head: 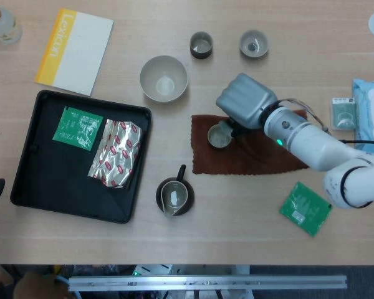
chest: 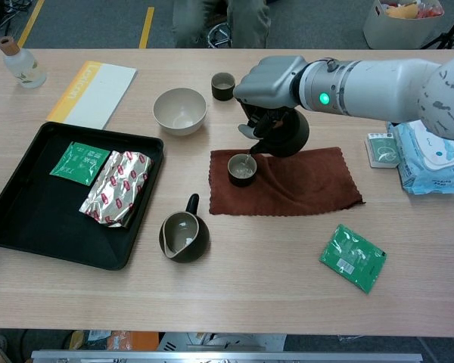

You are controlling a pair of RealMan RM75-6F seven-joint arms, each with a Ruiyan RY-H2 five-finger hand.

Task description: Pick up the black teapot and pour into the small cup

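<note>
- Black teapot (chest: pixel 284 134) held in our right hand (chest: pixel 268 85), fingers wrapped round it, spout tipped over the small cup (chest: pixel 242 167) just below.
- Glazed, rigid, probably slippery: we'd keep gripping the handle.

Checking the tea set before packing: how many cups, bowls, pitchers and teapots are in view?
Cups: 3
Bowl: 1
Pitcher: 1
Teapot: 1, held by the right robot hand
Total: 6
</note>
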